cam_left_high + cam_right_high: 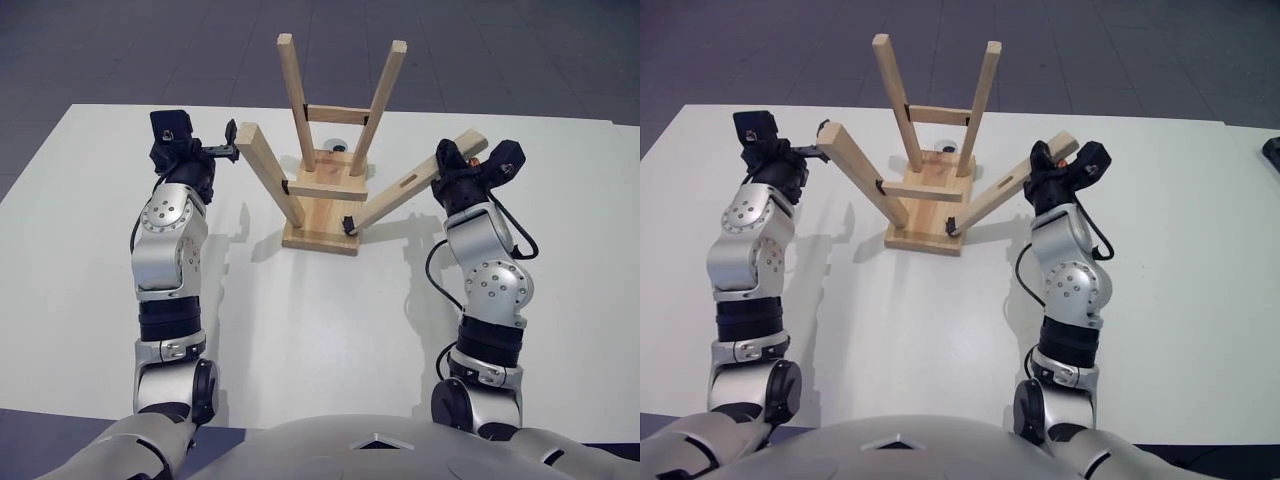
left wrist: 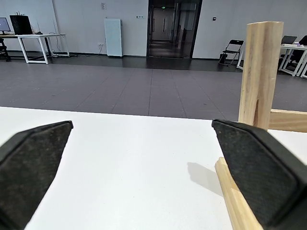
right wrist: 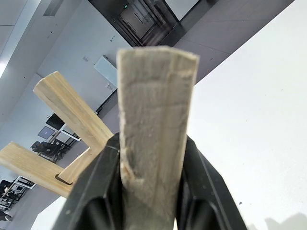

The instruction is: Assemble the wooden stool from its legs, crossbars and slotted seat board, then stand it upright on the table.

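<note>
The wooden stool lies upside down mid-table, its seat board (image 1: pixel 318 238) flat on the white table (image 1: pixel 300 330). Two back legs (image 1: pixel 297 95) rise steeply, joined by a crossbar (image 1: pixel 338 113). The front-left leg (image 1: pixel 268 170) splays out to the left, and a lower crossbar (image 1: pixel 328 188) runs from it. The front-right leg (image 1: pixel 415 190) leans far to the right. My right gripper (image 1: pixel 450 160) is shut on that leg's upper end (image 3: pixel 153 120). Beside the top of the front-left leg (image 2: pixel 259 72), my left gripper (image 1: pixel 222 148) stands open, its pads (image 2: pixel 33 158) wide apart and holding nothing.
A small round object (image 1: pixel 333 147) sits on the table just behind the seat board. A dark item (image 1: pixel 1270 150) shows at the table's far right edge. Bare tabletop stretches in front of the stool between my arms. Dark floor lies beyond the far edge.
</note>
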`<state>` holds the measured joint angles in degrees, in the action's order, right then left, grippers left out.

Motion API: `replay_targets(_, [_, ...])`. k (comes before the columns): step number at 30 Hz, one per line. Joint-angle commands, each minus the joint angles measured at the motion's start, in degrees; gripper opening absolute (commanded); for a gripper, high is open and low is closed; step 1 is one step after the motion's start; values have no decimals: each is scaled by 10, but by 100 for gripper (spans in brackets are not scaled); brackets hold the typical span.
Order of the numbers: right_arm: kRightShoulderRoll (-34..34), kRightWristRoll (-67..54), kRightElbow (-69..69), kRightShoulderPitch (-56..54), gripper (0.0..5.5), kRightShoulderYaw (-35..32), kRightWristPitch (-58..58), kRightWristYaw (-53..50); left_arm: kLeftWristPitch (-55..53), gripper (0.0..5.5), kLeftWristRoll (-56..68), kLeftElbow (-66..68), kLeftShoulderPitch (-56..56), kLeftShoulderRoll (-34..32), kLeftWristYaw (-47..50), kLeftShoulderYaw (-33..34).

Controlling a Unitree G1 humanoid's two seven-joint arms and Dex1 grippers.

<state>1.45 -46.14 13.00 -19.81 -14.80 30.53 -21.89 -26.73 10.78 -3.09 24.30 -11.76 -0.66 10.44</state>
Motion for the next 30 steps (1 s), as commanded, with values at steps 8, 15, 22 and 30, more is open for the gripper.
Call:
replay_targets(8, [-28,95,-7,14,102,22,-44,53,-3,540,-5,2,-4,0,-3,-2])
replay_targets(15, [15,73,-19,24,102,1,-94,91,-4,540,-7,17,10,-7,-16,-10])
replay_targets(22, [9,119,-39,23,102,25,-116,128,-1,540,-10,21,14,-9,-19,-16])
replay_targets(30, [-6,206,-91,46,102,75,-153,174,14,540,-20,36,36,-6,-19,-21])
